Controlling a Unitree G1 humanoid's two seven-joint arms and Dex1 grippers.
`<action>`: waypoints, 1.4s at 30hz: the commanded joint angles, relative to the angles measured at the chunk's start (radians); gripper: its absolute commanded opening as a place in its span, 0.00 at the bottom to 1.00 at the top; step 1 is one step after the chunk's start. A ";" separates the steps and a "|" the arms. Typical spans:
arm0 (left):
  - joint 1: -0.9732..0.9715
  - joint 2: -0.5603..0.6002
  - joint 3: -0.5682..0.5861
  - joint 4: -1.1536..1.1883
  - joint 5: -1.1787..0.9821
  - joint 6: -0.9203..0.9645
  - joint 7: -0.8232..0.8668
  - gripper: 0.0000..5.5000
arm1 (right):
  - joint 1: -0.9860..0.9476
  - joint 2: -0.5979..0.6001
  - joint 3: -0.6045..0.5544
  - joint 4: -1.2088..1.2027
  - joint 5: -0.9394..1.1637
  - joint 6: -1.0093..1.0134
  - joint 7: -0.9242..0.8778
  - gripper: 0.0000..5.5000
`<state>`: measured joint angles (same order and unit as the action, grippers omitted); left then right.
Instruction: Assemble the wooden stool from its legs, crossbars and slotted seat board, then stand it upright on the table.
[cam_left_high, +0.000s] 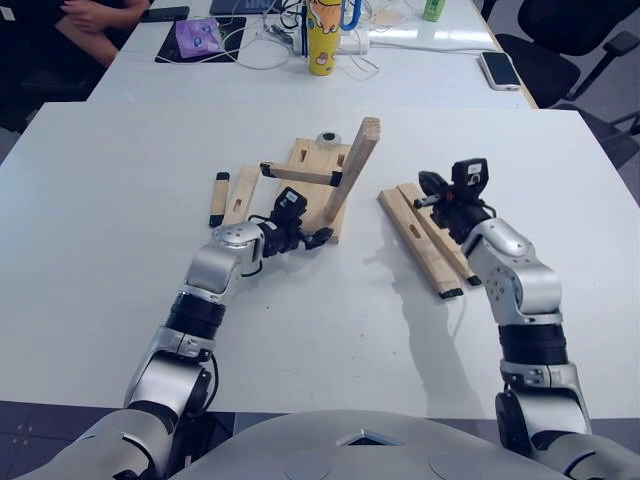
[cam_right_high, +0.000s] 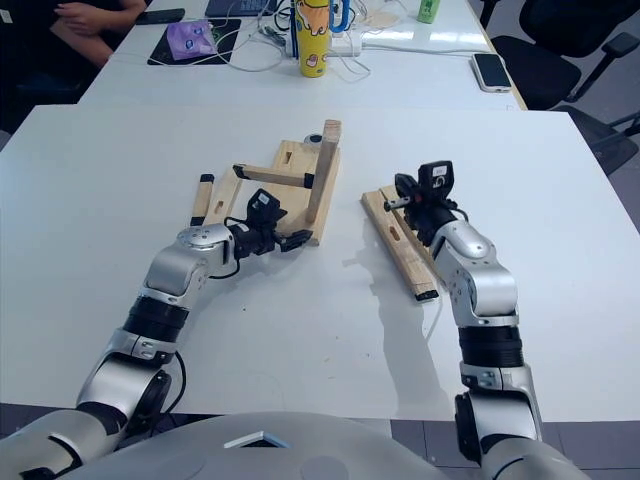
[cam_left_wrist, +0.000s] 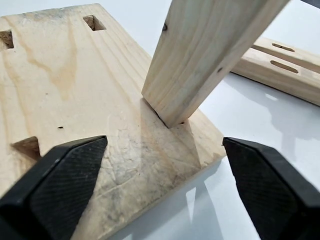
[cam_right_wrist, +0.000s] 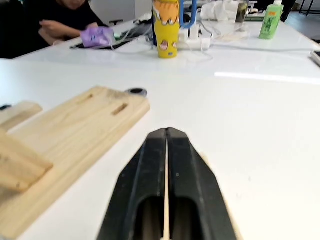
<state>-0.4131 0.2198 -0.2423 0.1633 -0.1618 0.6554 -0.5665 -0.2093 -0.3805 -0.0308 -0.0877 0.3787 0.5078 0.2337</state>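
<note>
Closely, left gripper spread, straddling seat board corner

passage: between seat board and loose legs | obstacle — tilted leg

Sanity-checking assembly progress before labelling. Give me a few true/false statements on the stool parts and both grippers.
1. A leg stands slotted into the seat board. True.
2. The left gripper is shut on that leg. False: it is open at the board's near corner and not touching the leg.
3. The right gripper is shut. True.
4. All legs are fitted to the board. False: two loose legs lie flat on the table, to the right of the board.
</note>
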 joint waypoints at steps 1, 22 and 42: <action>0.104 0.000 -0.018 -0.094 -0.015 0.140 0.024 0.78 | 0.134 -0.027 0.002 -0.137 0.003 0.069 0.035 0.04; 0.230 0.198 0.042 -0.169 0.174 -0.107 0.157 0.78 | 0.255 -0.132 -0.014 -0.252 -0.044 0.133 0.172 0.61; 0.156 0.142 -0.024 -0.101 0.109 -0.121 -0.038 0.78 | 0.175 -0.136 0.043 -0.212 -0.078 0.285 0.210 0.83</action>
<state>-0.2662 0.3605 -0.2545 0.0752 -0.0491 0.5042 -0.5862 -0.0276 -0.5109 0.0092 -0.2816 0.2924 0.7663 0.4331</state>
